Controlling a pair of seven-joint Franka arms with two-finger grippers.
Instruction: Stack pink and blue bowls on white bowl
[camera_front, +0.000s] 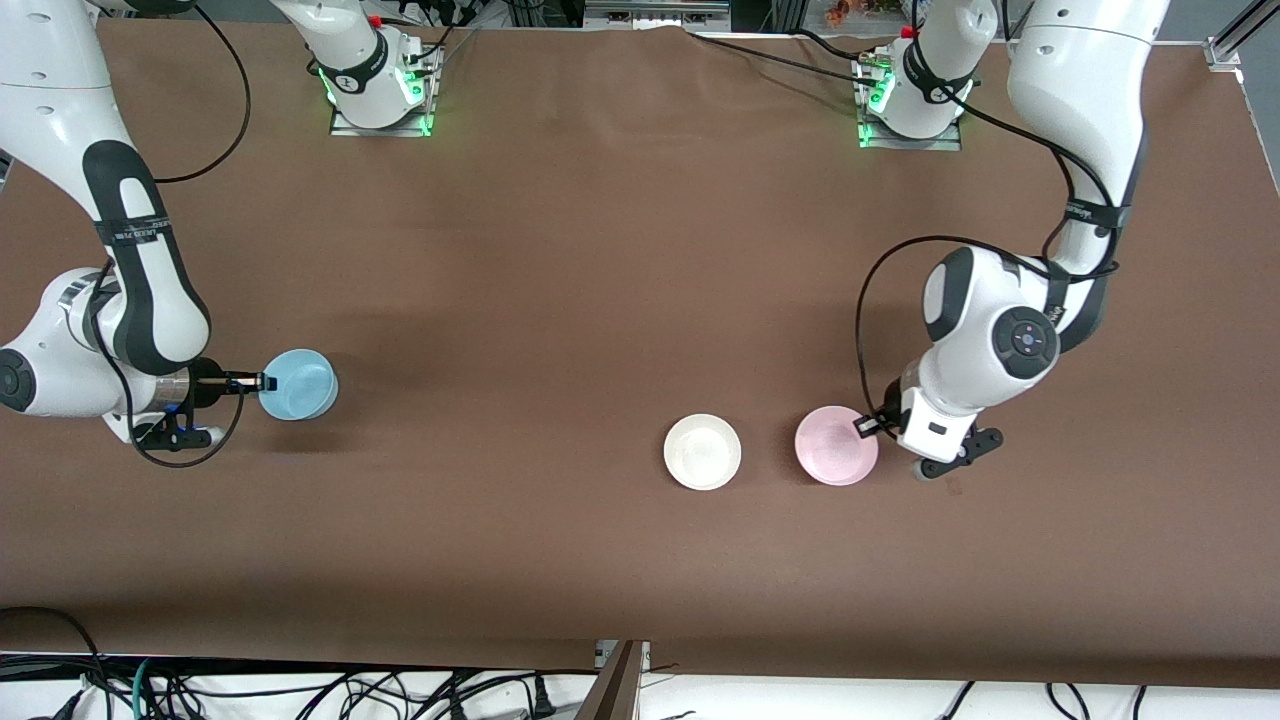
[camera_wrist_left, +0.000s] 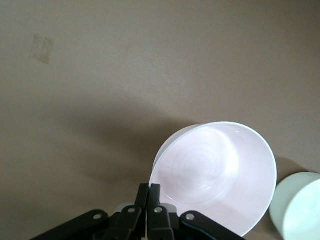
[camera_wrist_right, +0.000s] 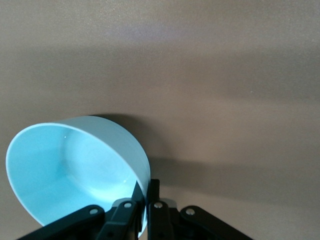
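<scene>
A brown table (camera_front: 600, 250) fills the front view from edge to edge. The right arm (camera_front: 120, 230) comes down the upper left of the frame, the left arm (camera_front: 1080, 200) down the upper right.

The blue bowl (camera_front: 299, 384) sits at middle left of the frame, toward the right arm's end of the table. The right gripper (camera_front: 262, 382) is still closing its jaws on the bowl's rim; the right wrist view shows the two fingers (camera_wrist_right: 150, 195) either side of the rim of the blue bowl (camera_wrist_right: 75, 170).

The pink bowl (camera_front: 836, 446) lies lower right of centre, with the left gripper (camera_front: 866, 424) clamped on its rim. In the left wrist view the fingers (camera_wrist_left: 149, 197) meet on the rim of the tilted pink bowl (camera_wrist_left: 215, 175).

The white bowl (camera_front: 702, 452) stands just beside the pink one, toward the centre; its edge (camera_wrist_left: 297, 205) shows in the left wrist view's lower right corner.
</scene>
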